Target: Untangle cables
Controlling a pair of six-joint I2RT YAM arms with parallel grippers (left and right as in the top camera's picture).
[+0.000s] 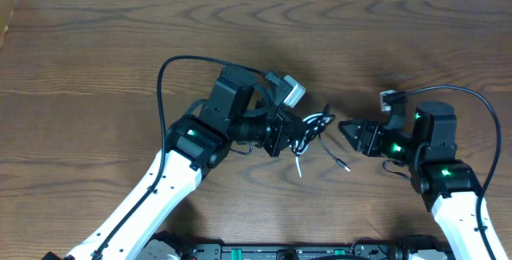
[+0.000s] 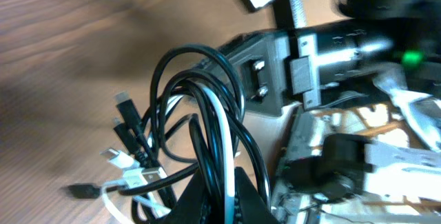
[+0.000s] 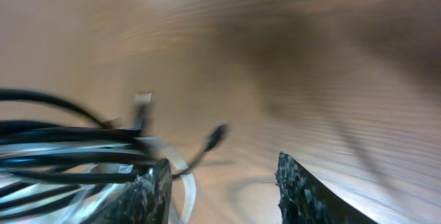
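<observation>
Your left arm (image 1: 180,152) reaches in from the lower left, and the left jaws are clamped tight on the cables (image 1: 314,126), a small looped bundle held up in the air over mid-bench (image 1: 96,52). In your left wrist view the black cord (image 2: 169,72) and the white cord (image 2: 219,141) rise together out of the closed jaws at the bottom edge and arch over in crossed loops. The plugs (image 2: 127,162), some black and some white, cluster at the lower left. Overhead, one black tail (image 1: 336,158) trails off the bundle toward the lower right, and a short white end (image 1: 298,166) pokes out below the left jaws. Your right arm (image 1: 436,160) comes in from the lower right. The right jaws point at the bundle from just beside it, parted to a middling gap and gripping nothing. In the blurred right wrist view, cable strands run past the left one of the two fingers (image 3: 148,196); a white loop edges just inside the gap. You cannot tell whether anything touches. A black plug (image 3: 215,136) and a pale plug (image 3: 142,101) sit ahead of the tips.
</observation>
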